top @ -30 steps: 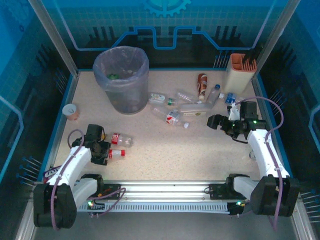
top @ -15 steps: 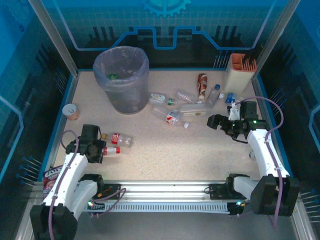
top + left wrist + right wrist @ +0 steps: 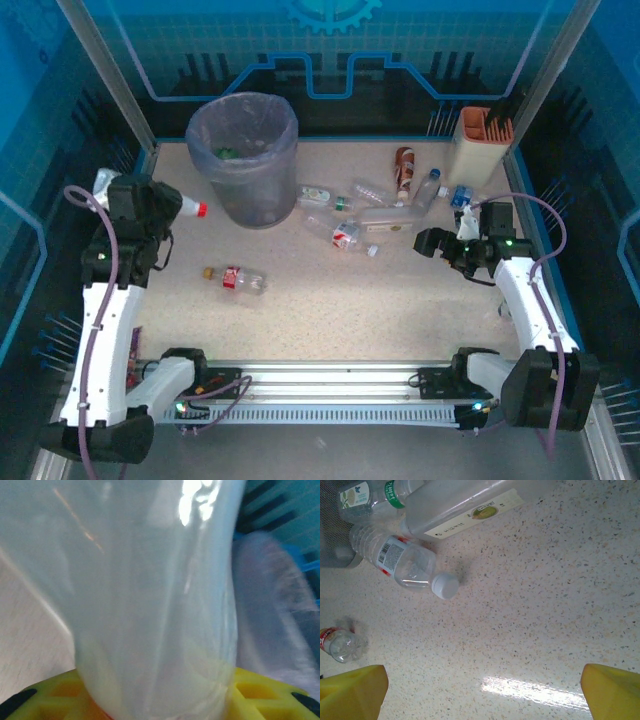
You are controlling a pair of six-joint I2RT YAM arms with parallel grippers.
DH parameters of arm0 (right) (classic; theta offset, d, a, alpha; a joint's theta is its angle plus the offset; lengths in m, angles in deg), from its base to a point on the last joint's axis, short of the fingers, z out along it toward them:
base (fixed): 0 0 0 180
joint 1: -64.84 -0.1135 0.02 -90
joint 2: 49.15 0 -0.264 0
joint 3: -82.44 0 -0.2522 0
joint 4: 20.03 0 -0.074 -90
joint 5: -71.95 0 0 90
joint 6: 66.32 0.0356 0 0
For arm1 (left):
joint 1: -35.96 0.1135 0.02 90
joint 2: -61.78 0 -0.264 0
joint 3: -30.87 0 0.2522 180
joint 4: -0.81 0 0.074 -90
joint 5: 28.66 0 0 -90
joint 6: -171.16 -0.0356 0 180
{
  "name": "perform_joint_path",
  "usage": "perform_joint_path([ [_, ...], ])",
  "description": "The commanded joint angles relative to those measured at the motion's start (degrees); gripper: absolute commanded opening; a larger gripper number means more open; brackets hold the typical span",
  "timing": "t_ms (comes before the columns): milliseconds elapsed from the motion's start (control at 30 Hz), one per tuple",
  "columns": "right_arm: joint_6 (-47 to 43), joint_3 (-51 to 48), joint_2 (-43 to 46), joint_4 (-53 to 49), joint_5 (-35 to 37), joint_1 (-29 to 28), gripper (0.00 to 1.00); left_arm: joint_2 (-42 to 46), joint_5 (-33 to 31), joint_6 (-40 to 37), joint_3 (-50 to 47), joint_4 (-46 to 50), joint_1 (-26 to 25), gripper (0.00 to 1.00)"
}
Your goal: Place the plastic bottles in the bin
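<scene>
We log the bin (image 3: 243, 150) upper left of centre, the bottle cluster (image 3: 365, 215) right of it and the holder (image 3: 478, 140) at upper right. A lone bottle (image 3: 238, 279) lies below the bin. The held bottle (image 3: 190, 208), in the left gripper (image 3: 165, 205), is just left of the bin.

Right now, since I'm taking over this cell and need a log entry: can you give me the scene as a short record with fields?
left gripper: shut on a clear red-capped bottle, held beside the bin's left wall
right gripper: open, empty, over the table
bin: upright, bag-lined, back left
loose bottles: one red-labelled bottle alone in front of the bin; a cluster of bottles lying to its right
task status: unfinished
</scene>
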Motion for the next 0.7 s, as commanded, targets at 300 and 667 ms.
perform_joint_path([
  [300,1.59,-0.77,4.33,-2.8,0.59,0.94,1.0,-20.9,10.23,-20.74,28.26,-10.71,0.5,0.46],
  [667,0.99,-2.21,7.78,-5.28,1.82,0.94,1.0,-44.47,25.85,-32.37,47.49,-1.78,-0.1,0.46],
])
